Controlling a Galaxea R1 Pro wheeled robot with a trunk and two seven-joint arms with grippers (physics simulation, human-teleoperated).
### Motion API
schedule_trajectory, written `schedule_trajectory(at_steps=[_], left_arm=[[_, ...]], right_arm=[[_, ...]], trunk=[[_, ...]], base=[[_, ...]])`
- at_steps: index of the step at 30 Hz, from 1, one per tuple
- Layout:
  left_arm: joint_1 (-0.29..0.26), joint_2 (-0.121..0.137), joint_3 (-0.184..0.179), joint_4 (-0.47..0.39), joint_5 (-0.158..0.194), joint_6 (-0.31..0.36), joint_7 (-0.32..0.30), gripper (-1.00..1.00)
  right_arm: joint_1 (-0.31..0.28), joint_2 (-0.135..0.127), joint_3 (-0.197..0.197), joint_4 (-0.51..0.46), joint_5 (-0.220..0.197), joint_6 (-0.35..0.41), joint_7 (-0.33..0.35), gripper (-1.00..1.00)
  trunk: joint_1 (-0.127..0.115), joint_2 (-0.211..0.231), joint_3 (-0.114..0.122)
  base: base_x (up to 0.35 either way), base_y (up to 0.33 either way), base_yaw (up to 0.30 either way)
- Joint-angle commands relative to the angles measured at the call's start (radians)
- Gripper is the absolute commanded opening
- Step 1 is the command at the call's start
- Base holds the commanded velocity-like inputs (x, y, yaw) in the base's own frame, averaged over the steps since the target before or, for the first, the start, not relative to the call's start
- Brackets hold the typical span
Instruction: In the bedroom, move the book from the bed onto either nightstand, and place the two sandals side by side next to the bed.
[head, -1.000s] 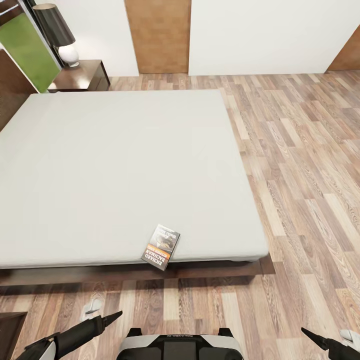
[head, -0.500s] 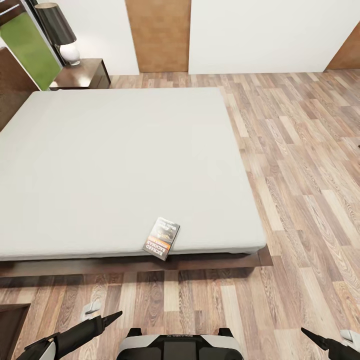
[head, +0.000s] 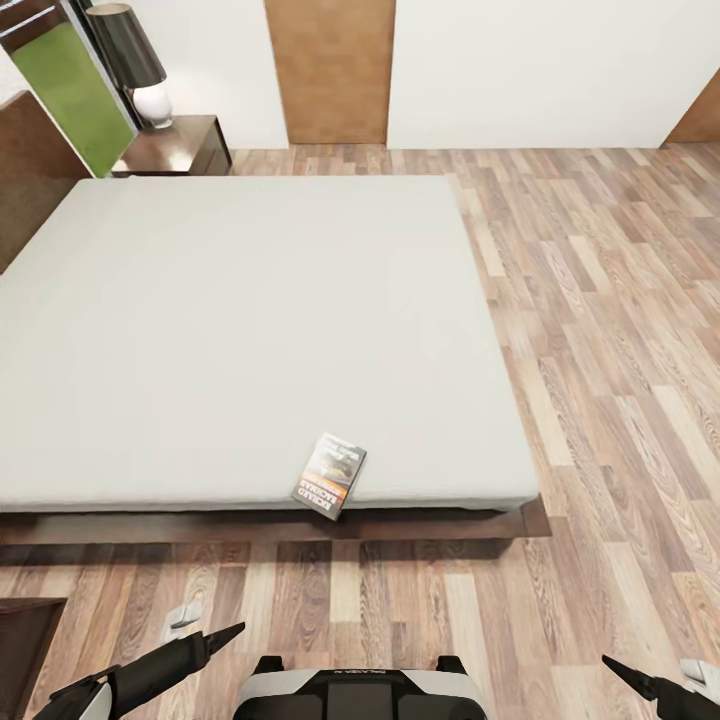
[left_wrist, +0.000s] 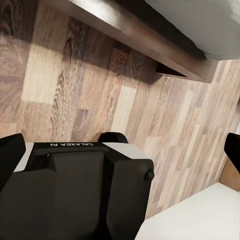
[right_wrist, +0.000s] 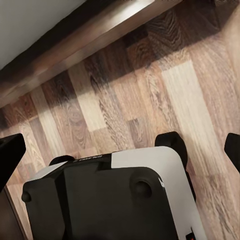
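The book lies flat on the bed's pale-grey mattress, at its near edge, with one corner just over the side. A dark-brown nightstand stands at the far left by the headboard, with a lamp on it. The blue sandals are out of view. My left gripper hangs low over the floor, short of the bed, its fingertips wide apart, so it is open and empty. At the lower right my right gripper is open too, with nothing between its fingertips.
A dark wooden corner of some furniture shows at the lower left. The bed's dark frame juts out past the mattress. Wood-plank floor runs along the bed's right side to brown doors. My own base is below the arms.
The whole picture has shifted a little to the right, so the camera has moved. The book lies as before, and both arms hold the same pose.
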Motion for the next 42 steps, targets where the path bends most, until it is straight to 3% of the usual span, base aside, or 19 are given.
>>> schedule_trajectory(at_steps=[1,19,42], left_arm=[[0.0,0.0,0.002,0.0,0.005,0.011,-0.004,1.0],[0.0,-0.004,0.002,0.001,0.005,0.009,-0.004,1.0],[0.0,-0.006,0.0,0.008,0.005,0.009,-0.004,1.0]], right_arm=[[0.0,0.0,-0.008,0.001,0.006,0.002,0.004,1.0],[0.0,0.0,-0.008,0.001,0.005,0.002,0.004,1.0],[0.0,0.0,-0.008,0.001,0.006,0.002,0.004,1.0]], trunk=[[0.0,-0.001,-0.001],[0.0,-0.001,-0.001],[0.0,-0.001,-0.001]], base=[[0.0,0.0,0.064],[0.0,0.0,0.252],[0.0,0.0,0.014]])
